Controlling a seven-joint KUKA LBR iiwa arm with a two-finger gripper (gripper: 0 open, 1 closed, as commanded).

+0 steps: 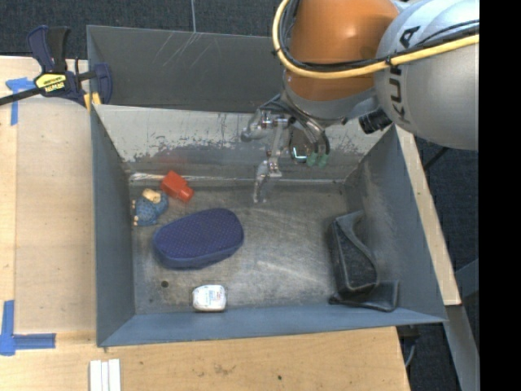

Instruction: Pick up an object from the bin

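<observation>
Five items in bin (285, 247): blue oval pad (199, 237), orange block (177, 186), blue figurine (149, 209), white packet (210, 297), dark felt piece (356, 263). We note gripper (286, 163) near back wall, claw spread, empty.

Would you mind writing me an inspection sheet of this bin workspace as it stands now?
surface: grey metal bin, floor scuffed and scratched.
job's things: orange block and small blue figure at the back left; dark blue oval pad left of centre; small white piece near the front wall; dark folded cloth against the right wall.
clutter: nothing seen.
grippers: gripper hangs over bare floor near the back wall, apart from all five things.
cables: yellow cable loops round the arm's orange cover.
surroundings: blue clamp on the bin's top-left rim; blue tape on the wooden table.
</observation>
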